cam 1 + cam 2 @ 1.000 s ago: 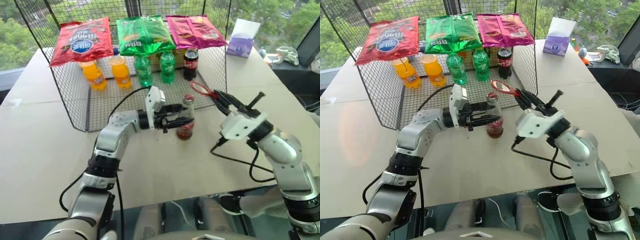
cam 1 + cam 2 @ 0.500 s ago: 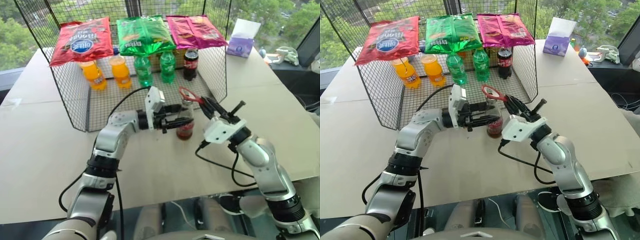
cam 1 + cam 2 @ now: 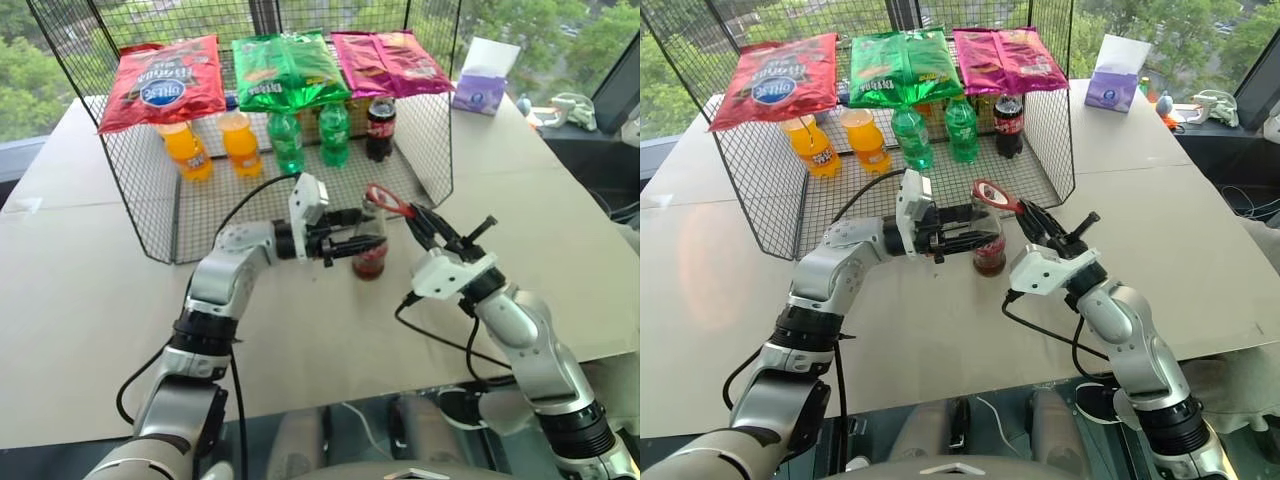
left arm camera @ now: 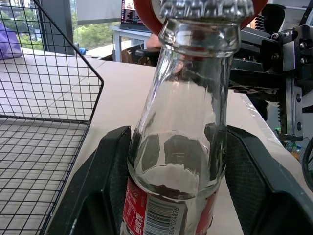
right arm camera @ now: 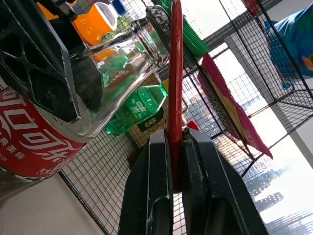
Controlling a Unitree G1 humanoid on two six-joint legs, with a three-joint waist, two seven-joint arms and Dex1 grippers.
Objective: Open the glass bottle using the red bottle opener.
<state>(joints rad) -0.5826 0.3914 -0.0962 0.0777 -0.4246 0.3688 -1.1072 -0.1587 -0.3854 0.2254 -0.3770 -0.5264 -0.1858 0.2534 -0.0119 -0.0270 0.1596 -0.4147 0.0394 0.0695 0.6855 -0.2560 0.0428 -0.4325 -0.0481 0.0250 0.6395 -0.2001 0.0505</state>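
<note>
Glass bottle [image 3: 370, 240] is clamped upright on the table [image 3: 90, 290] by the left gripper [image 3: 356, 240] so it can't tip. Right gripper [image 3: 1026, 212] is pinched tight on the red bottle opener [image 3: 992, 194], ring head sitting at the cap, apparently lined up for prying.

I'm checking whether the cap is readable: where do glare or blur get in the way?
Left wrist view: glass bottle sharp, its cap cropped at the frame's top. Right wrist view: bright window backlight, red bottle opener edge-on. Right eye view: a faint pale flare over the table.
</note>
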